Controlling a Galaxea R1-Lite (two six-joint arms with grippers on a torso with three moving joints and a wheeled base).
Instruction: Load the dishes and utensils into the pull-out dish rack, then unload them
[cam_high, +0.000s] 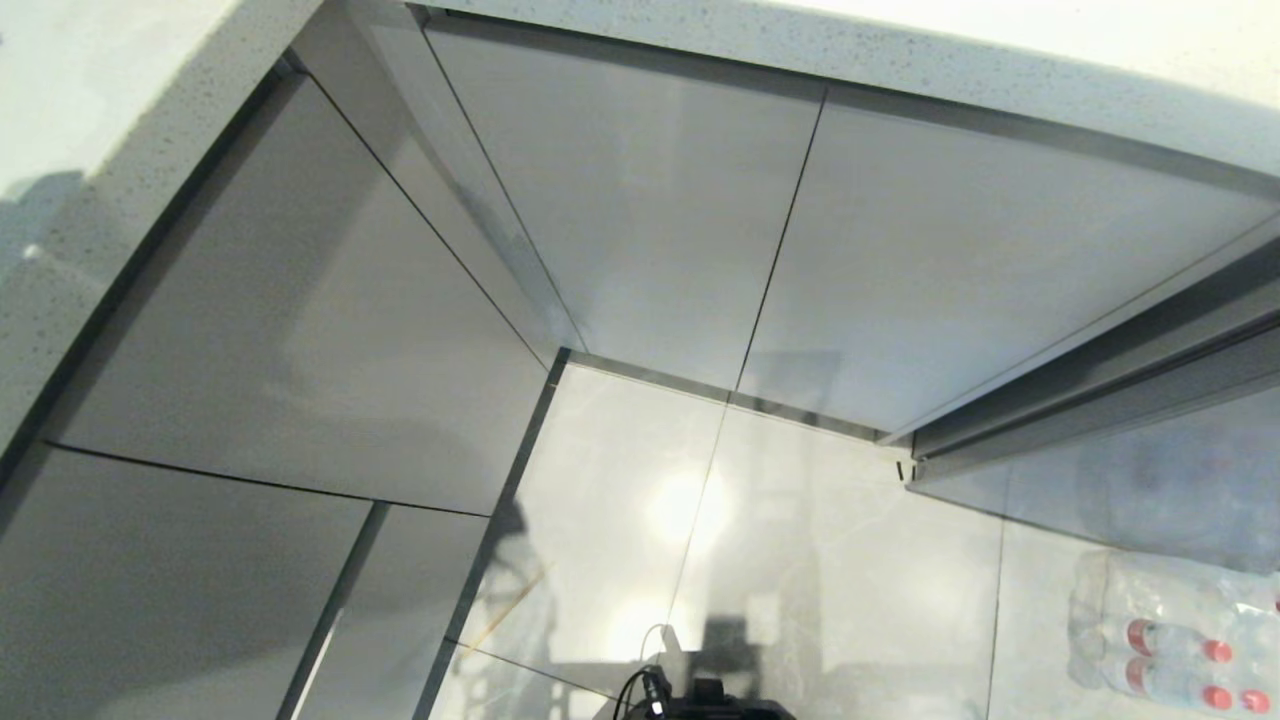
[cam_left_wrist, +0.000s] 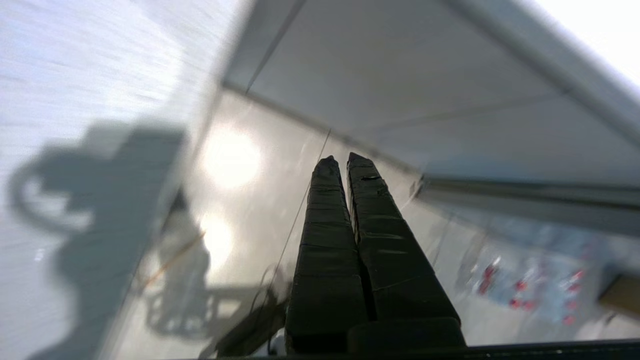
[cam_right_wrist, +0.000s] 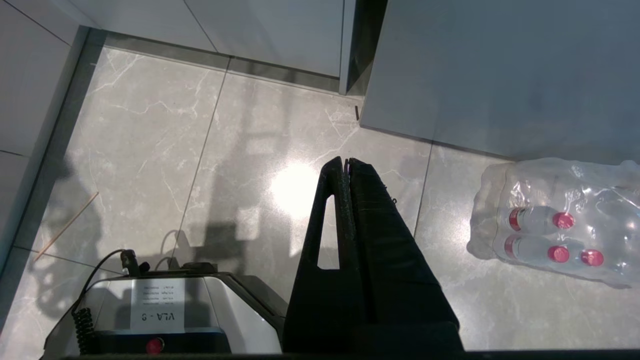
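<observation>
The pull-out dish rack is hidden; only shut grey cabinet fronts (cam_high: 620, 210) show under the countertop (cam_high: 900, 60). The dishes and the spoon are out of view. One thin wooden chopstick (cam_right_wrist: 65, 226) lies on the floor tiles by the left cabinet plinth, and it also shows as the chopstick (cam_high: 515, 600) in the head view. My left gripper (cam_left_wrist: 342, 159) is shut on nothing, held in the air and pointing at the floor before the cabinets. My right gripper (cam_right_wrist: 346, 161) hangs shut and empty over the tiles. Neither gripper shows in the head view.
A shrink-wrapped pack of red-capped water bottles (cam_high: 1170, 640) lies on the floor at the right (cam_right_wrist: 555, 220). A grey panel (cam_high: 1100, 400) juts out from the cabinet row on the right. My own base (cam_right_wrist: 165, 310) sits at the near edge.
</observation>
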